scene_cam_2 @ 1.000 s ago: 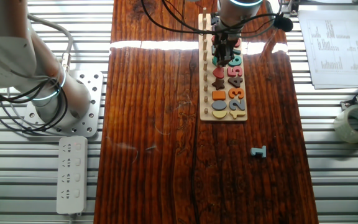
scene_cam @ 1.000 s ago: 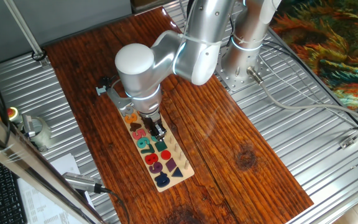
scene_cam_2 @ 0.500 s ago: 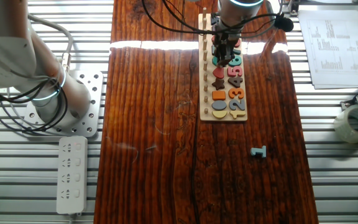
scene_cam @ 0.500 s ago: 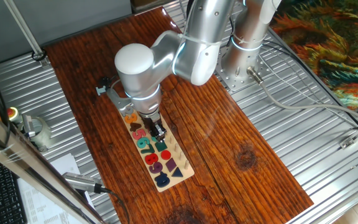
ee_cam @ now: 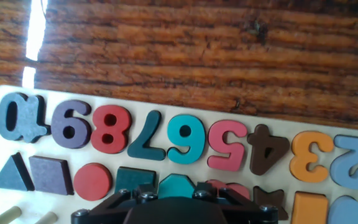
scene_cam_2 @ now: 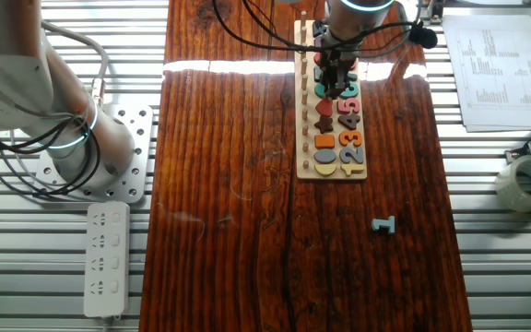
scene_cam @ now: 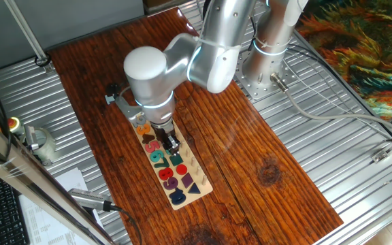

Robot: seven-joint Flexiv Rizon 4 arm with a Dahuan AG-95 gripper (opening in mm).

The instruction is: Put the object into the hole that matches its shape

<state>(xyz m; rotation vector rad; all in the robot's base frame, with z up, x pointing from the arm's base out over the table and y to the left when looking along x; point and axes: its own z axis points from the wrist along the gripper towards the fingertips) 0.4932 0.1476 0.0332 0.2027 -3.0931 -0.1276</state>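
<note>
Same height as in the earlier frame, gripper (scene_cam: 173, 144) over puzzle board (scene_cam_2: 304, 138), finger spacing indiscernible; teal piece (ee_cam: 178, 185) beneath could lift out if it sticks.

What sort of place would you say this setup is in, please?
Most likely a robotics lab workbench: a robot arm is bolted beside a wooden tabletop on ribbed metal decking, with a power strip and printed sheets nearby.

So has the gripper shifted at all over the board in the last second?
Barely. The gripper is over practically the same spot on the puzzle board in both fixed views.
</note>
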